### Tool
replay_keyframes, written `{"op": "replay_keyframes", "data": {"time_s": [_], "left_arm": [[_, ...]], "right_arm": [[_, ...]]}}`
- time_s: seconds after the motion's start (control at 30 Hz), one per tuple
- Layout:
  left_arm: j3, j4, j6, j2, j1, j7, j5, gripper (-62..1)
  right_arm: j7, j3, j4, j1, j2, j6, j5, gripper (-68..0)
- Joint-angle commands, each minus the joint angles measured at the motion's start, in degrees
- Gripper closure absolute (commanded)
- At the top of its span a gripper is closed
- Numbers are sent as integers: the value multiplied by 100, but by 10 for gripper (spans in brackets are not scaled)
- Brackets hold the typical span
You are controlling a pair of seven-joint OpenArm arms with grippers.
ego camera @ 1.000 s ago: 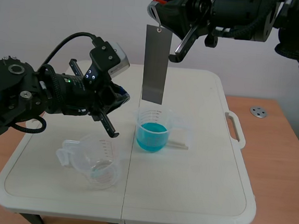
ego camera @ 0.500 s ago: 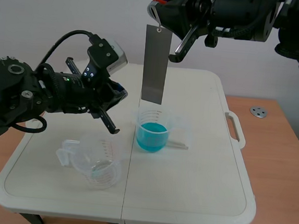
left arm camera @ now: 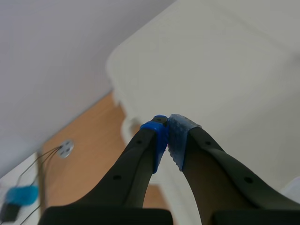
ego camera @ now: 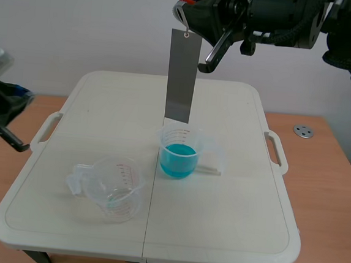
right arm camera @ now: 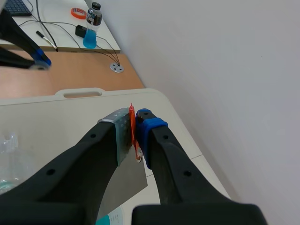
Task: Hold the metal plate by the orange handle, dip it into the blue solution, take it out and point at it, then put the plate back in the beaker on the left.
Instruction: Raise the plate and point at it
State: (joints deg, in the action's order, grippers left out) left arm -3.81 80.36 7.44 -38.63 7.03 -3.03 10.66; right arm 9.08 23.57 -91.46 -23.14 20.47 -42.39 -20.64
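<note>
The grey metal plate point(ego camera: 182, 76) hangs upright above the beaker of blue solution point(ego camera: 178, 151), its lower edge just over the rim. My right gripper point(ego camera: 185, 10) is shut on the plate's orange handle point(right arm camera: 132, 127) high over the table; the plate point(right arm camera: 123, 187) drops below the fingers in the right wrist view. An empty clear beaker point(ego camera: 114, 187) stands on the table's left half. My left gripper point(ego camera: 19, 102) is at the far left, off the table, its fingers point(left arm camera: 159, 131) shut on nothing.
The white folding table point(ego camera: 230, 204) has side handles point(ego camera: 276, 152). A round metal grommet point(ego camera: 303, 131) lies in the wooden desk at right. A bottle of blue liquid point(right arm camera: 91, 28) and cables sit on a far desk.
My left arm has pulled back from beside the plate, leftward to the table's edge. The right gripper and plate have stayed put.
</note>
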Motion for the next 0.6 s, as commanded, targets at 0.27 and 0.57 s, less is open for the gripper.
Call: {"op": "replay_keyframes", "data": {"time_s": [0.27,0.57], "left_arm": [[1596,-55,-835,-874,2304,245,376,-29],[1810,-476,-925,-870,4081,586,376,-29]], "right_arm": [[-109,-76,-81,-138,17,-33,-197,-13],[-170,-74,-107,-179,17,-33,-216,-13]]}}
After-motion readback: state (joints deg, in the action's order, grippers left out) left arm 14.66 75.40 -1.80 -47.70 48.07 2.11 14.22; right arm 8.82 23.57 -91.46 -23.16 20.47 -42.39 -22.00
